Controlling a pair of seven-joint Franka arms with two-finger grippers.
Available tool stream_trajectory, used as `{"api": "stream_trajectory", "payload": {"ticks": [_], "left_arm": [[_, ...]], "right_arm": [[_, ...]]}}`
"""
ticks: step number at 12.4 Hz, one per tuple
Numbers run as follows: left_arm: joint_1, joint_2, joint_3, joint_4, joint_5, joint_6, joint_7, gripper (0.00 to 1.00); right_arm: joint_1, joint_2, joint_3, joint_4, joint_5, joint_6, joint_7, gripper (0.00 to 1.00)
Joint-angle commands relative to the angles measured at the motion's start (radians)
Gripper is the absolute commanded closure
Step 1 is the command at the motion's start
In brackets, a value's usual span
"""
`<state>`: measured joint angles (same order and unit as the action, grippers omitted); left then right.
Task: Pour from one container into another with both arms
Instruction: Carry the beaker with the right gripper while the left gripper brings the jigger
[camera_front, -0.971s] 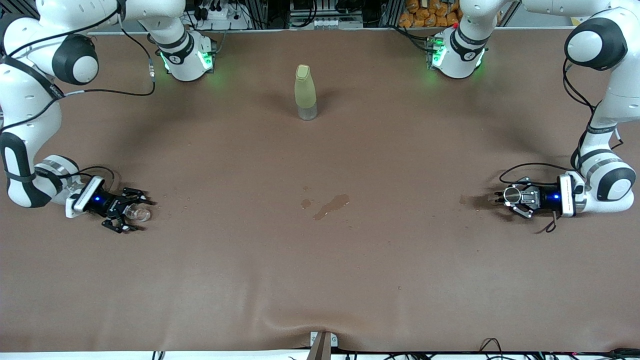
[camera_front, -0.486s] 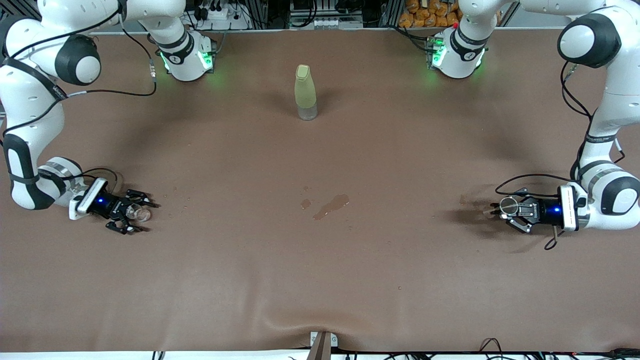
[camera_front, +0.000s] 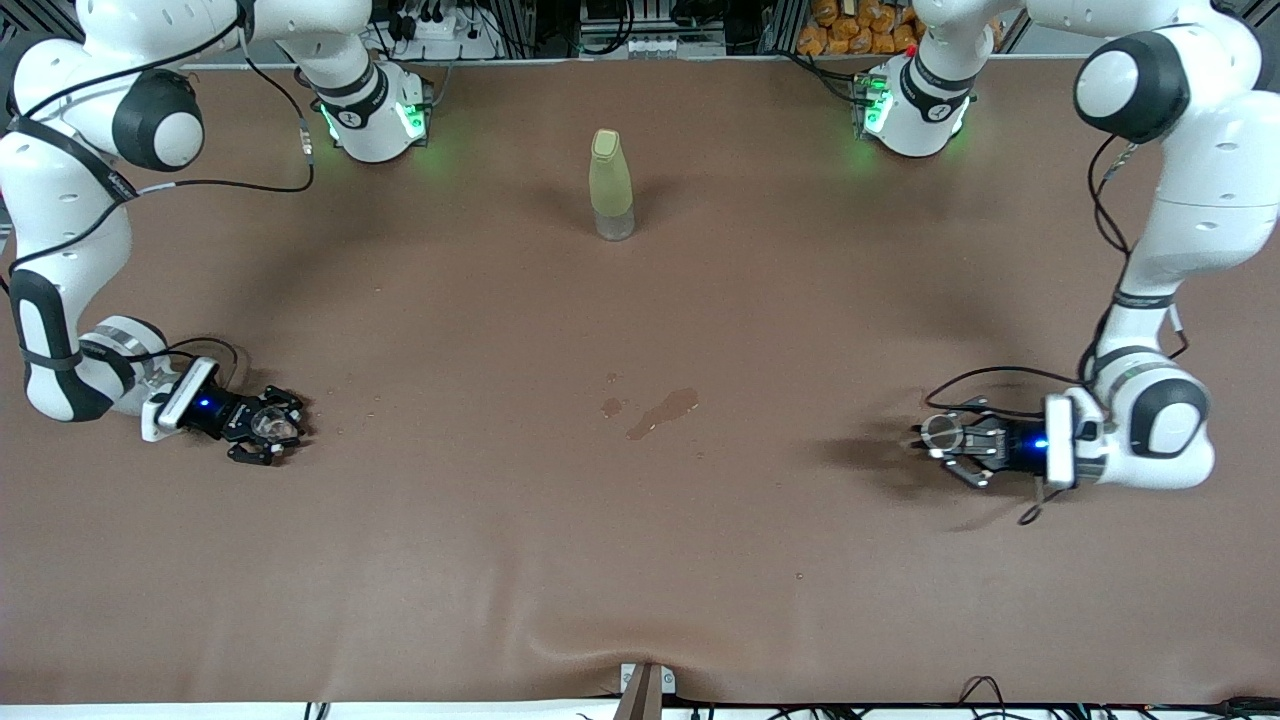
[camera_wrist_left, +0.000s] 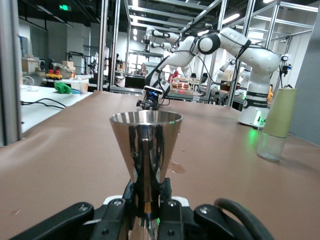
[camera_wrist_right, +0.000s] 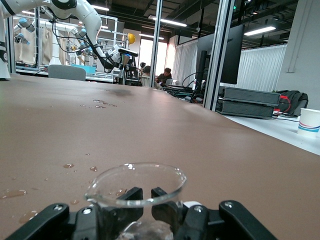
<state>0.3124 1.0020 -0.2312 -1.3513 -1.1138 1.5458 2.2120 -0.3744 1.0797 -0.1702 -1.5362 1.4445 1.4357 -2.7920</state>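
There are two white robot arms at the brown bench (camera_front: 640, 560), and each arm has one black tool with a blue light.

The left tool (camera_front: 950, 440) is raised over the bench at the left arm's end. It pinches one shiny metal cup (camera_front: 940, 432) shaped like a cone, wide at the top and thin at the bottom. In the left wrist view the metal cup (camera_wrist_left: 145, 155) stands upright, and the tool's fingers (camera_wrist_left: 165, 207) press on its thin lower part.

The right tool (camera_front: 268, 428) is low at the right arm's end of the bench. It is closed around one clear glass cup (camera_front: 266, 424). In the right wrist view the glass cup (camera_wrist_right: 136, 192) sits upright between the dark fingers (camera_wrist_right: 122, 202), with its round rim above them. Small water drops (camera_wrist_right: 68, 165) lie on the bench just past the right tool.

The two tools are well apart, one at each end of the bench. Between them is one wet stain (camera_front: 662, 411) with one smaller spot (camera_front: 612, 407) beside it. The stain is closer to the left tool than to the right tool.

One pale yellow-green bottle (camera_front: 610, 184) stands upright on the bench, well apart from both tools and farther from the front camera than they are. It has a clear bottom part. In the left wrist view the bottle (camera_wrist_left: 276, 124) stands off to one side of the metal cup, and the right tool (camera_wrist_left: 149, 100) shows small above the cup's rim.
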Motion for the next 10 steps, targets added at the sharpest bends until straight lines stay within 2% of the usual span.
{"api": "stream_trajectory", "payload": {"ticks": [1,4,7,10], "left_arm": [[-0.083,-0.023,0.009,-0.028,-0.081,0.075,-0.011,1.0],[-0.232,-0.017,0.01,-0.028,-0.231,0.178,-0.008,1.0],[-0.382,-0.019,0.01,-0.026,-0.337,0.365,-0.006,1.0],[-0.479,-0.02,0.01,-0.026,-0.449,0.445,-0.002,1.0]], "right_arm": [[0.023,0.023,0.003,0.002,0.028,-0.001,-0.192,1.0],[0.049,-0.003,0.003,0.002,0.019,-0.009,-0.105,1.0],[0.084,-0.044,0.003,0.002,0.013,-0.029,0.0,1.0],[0.133,-0.093,0.001,-0.01,0.011,-0.069,0.115,1.0]]}}
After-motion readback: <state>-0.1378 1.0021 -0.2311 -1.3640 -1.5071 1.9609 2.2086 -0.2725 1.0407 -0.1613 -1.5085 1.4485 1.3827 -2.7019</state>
